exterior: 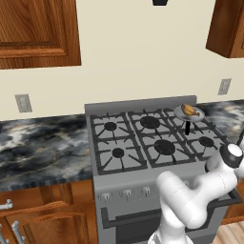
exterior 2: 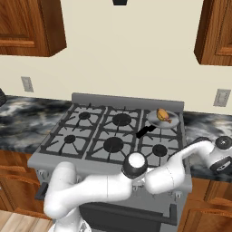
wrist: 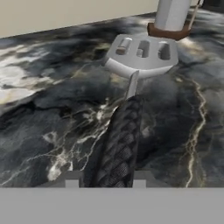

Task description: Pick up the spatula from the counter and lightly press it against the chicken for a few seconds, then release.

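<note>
Hand (wrist: 106,179) straddles the spatula (wrist: 124,127) handle; fingertips (wrist: 140,179) cut off, grip cannot be told.

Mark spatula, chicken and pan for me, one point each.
spatula (wrist: 140,65): hand view, slotted head, just below the slots.
chicken (exterior 2: 163,115): right base view, middle of the meat.
pan (exterior 2: 152,119): right base view, bare left rim.
</note>
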